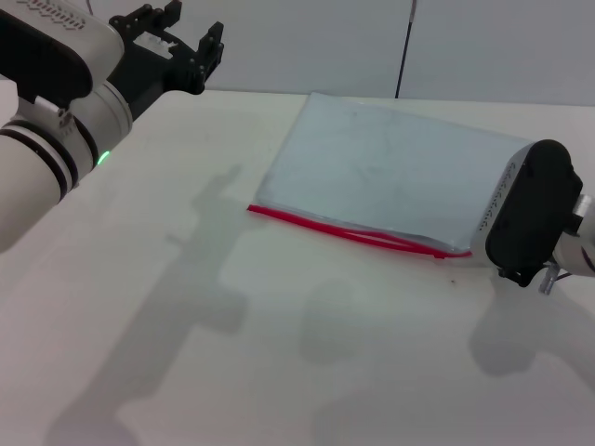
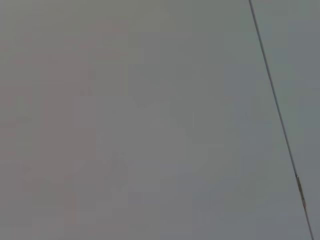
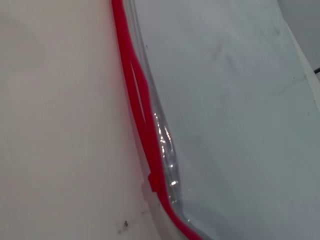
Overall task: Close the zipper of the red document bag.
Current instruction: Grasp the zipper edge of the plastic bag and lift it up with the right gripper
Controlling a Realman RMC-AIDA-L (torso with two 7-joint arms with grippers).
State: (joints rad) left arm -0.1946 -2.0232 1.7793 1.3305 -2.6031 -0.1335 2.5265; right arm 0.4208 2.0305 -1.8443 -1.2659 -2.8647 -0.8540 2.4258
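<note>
head view – zipper (image 1: 358, 232) end beside right arm, jaws unseen – left jaws (image 1: 191, 56) released.

**Red document bag flat on table, zipper partly open**

Red document bag (image 1: 390, 177): flat rectangular translucent pouch, pale blue-grey, lying flat on the white surface, turned at an angle so its long edges slant down toward the right in the head view. Faint scuffs and smudges on its top face. Zipper (image 1: 349, 231): thin bright red strip along the near long edge, running from the left corner toward the right corner. Toward the right part the strip splits into two red lines with a narrow gap, so not fully shut there. Right wrist view shows same split (image 3: 139, 95), clear plastic beside it wrinkled and glossy, small red tab sticking out from the strip
</note>
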